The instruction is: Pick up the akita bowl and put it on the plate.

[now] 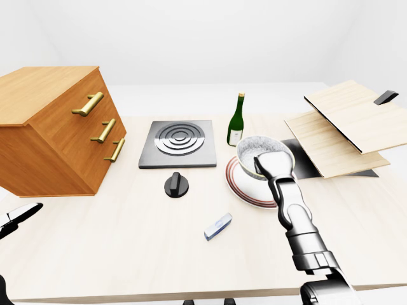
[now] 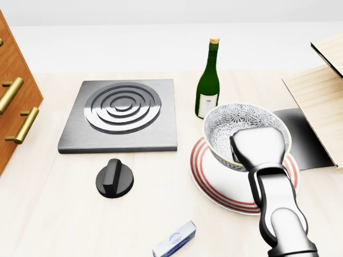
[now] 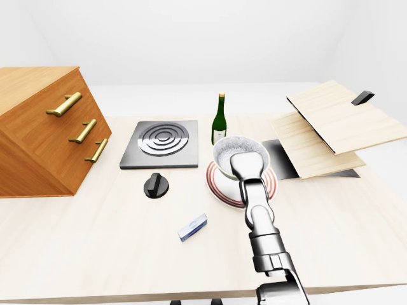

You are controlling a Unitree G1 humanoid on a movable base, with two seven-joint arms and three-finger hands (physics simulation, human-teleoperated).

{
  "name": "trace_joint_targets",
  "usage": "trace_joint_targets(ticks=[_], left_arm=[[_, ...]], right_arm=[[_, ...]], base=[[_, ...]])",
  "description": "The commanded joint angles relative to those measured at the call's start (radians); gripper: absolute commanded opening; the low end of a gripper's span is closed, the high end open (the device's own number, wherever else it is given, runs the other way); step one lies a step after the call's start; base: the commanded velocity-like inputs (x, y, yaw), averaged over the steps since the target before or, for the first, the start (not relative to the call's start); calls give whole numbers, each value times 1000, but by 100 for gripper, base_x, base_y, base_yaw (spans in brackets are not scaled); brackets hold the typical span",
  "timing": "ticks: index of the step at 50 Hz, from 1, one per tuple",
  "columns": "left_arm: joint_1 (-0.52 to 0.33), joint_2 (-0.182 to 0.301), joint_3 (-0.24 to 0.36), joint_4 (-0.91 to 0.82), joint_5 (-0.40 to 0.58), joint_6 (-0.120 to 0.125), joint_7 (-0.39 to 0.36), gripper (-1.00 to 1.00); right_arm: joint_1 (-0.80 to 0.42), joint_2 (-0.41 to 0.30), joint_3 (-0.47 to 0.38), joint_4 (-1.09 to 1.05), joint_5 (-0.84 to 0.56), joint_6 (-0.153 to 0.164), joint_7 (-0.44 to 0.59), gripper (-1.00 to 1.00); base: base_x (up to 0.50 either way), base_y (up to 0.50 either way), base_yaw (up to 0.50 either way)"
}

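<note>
bowl (image 2: 244, 131) hangs tilted over the red-ringed plate (image 2: 214, 176), clamped at its near rim by the right hand (image 2: 257, 147); whether its base touches the plate i cannot tell. the pick-up looks done, and what is left is to set it flat and let go. the left hand (image 1: 19, 216) peeks in at the left edge of the left-eye view, clear of everything, its fingers too cut off to judge. going left to right across the table (image 1: 127, 254): a wooden drawer chest (image 1: 57, 127), a burner plate (image 2: 120, 112) with a black knob (image 2: 114, 178) below it, a small blue box (image 2: 174, 240), a green bottle (image 2: 207, 85) just beside the bowl, the closest thing to knock, and leaning wooden boards (image 1: 343, 127).
</note>
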Motion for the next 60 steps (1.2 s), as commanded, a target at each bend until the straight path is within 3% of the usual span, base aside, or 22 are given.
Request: trace_joint_targets(ticks=[1,11,27,52,60], left_arm=[[-1,0,1,-3,0,0,0,100],[1,-1,-1,-1,1,0,-2,100],[-1,-1,0,1,3,0,0,100],[1,-3,-3,1,5,0,0,100],[3,-4,-1,1,5,0,-1,100]], right_arm=[[-57,-23,6,112,48,0,-55,-100],[-95,-43,10,250,99,0,-131,-100],[-105,-62,10,292,94,0,-178,-100],[-200,-59,40,521,166,0,-332,-95],[-177,-65,48,491,155,0,-320,-95]], base=[[0,0,0],[0,0,0],[0,0,0],[0,0,0],[0,0,0]])
